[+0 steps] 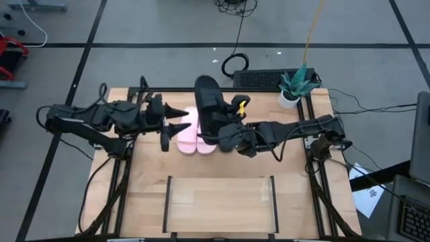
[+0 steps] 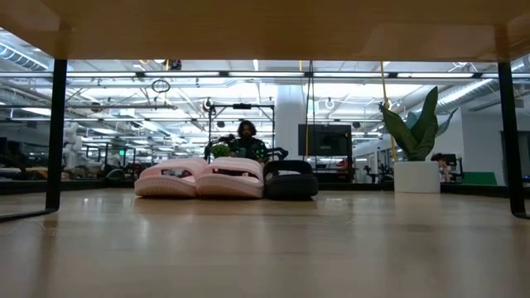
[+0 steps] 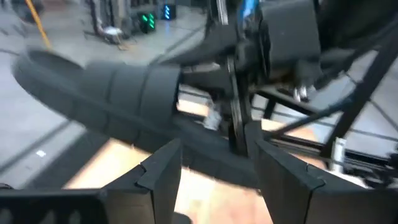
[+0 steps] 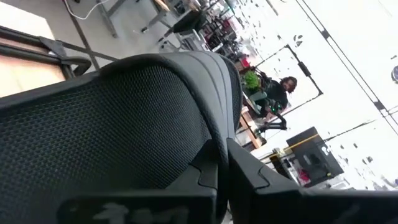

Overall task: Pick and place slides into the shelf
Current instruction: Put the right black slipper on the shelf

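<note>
A black slide (image 1: 207, 101) is lifted over the table's middle in my right gripper (image 1: 223, 134), which reaches in from the right. In the left wrist view this black slide (image 3: 106, 99) slants through the air. The pink pair (image 1: 190, 132) rests sole-down on the table, and the low view shows the pink pair (image 2: 203, 178) with the second black slide (image 2: 290, 180) beside it. My left gripper (image 1: 183, 121) is open, just left of the pink pair, pointing right, with the left gripper (image 3: 217, 180) facing the lifted slide. The shelf (image 1: 222, 202) stands at the table's near edge. My right gripper is shut on the lifted black slide at its near end (image 1: 216, 126), coming level from the table's right. In the right wrist view a finger (image 4: 249, 177) lies against the slide's edge (image 4: 214, 134), with the textured footbed filling the picture's lower left. The slide is clear of the table, its free end toward the far edge.
A potted plant (image 1: 293, 87) and a keyboard (image 1: 259, 79) sit at the table's far right. The shelf's black rails (image 1: 168, 202) bound its board; in the low view the shelf's board (image 2: 265, 25) spans overhead. A person (image 2: 246, 139) is in the room beyond.
</note>
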Tool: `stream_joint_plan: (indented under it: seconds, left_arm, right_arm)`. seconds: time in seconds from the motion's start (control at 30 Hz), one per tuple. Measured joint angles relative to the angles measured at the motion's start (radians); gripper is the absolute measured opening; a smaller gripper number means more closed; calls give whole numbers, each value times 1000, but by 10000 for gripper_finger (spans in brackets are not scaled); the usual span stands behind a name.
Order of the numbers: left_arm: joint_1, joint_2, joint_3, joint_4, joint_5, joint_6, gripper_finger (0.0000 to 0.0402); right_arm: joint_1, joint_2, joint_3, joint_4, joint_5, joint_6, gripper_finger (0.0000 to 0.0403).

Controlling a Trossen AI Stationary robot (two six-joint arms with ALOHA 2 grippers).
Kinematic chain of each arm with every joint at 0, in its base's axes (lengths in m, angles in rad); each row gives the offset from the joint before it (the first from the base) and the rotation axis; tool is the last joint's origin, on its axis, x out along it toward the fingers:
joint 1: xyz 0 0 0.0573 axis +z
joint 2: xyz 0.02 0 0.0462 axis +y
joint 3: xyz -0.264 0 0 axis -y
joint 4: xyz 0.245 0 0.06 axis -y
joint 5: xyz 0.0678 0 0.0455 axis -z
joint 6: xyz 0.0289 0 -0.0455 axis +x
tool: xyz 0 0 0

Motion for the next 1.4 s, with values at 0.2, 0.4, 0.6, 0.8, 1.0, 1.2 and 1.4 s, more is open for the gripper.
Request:
stream_joint_plan:
  seconds: [0.2,0.4,0.6,0.8,1.0,1.2,1.4]
  left_arm:
    - [0,59,50,6,-118,112,195]
    - [0,129,73,3,-242,214,195]
    - [-8,184,151,33,-303,332,195]
    - [-40,206,206,-11,-409,406,195]
    - [-70,204,206,-82,-438,362,195]
    - [-84,204,206,-141,-485,353,195]
    - [-82,204,206,-173,-535,364,195]
  right_arm:
    - [-11,0,0,92,-4,0,0]
    - [-13,0,0,126,-4,22,0]
    - [-22,36,1,139,-29,29,0]
    - [-26,80,1,145,-28,-23,0]
    - [-43,75,0,174,-24,-29,0]
    - [-44,76,0,307,-29,-128,0]
    - [-45,77,0,332,-29,-131,0]
